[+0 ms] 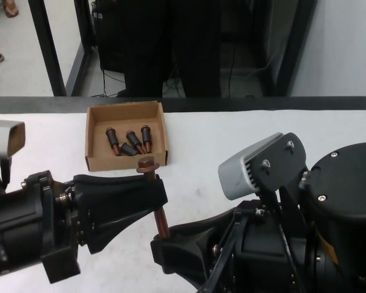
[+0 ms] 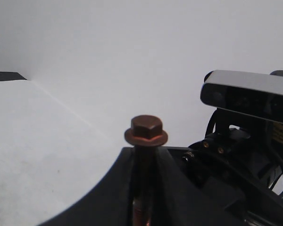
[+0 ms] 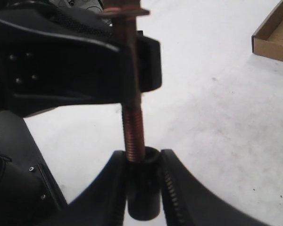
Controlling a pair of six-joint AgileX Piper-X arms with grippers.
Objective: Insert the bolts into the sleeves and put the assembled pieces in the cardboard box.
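My left gripper (image 1: 155,192) is shut on a copper bolt (image 1: 159,204), held upright with its hex head (image 2: 145,130) on top. Directly below it, my right gripper (image 3: 144,176) is shut on a black sleeve (image 3: 144,195). The bolt's threaded tip (image 3: 134,150) sits just over the sleeve's mouth. The cardboard box (image 1: 125,113) stands on the bench beyond the grippers and holds several assembled bolt-and-sleeve pieces (image 1: 130,141). A corner of the box (image 3: 273,40) shows in the right wrist view.
The white bench top (image 1: 244,134) stretches open to the right of the box. A dark rail (image 1: 183,104) runs along the bench's far edge. The right arm's camera housing (image 2: 247,94) stands close beside the bolt.
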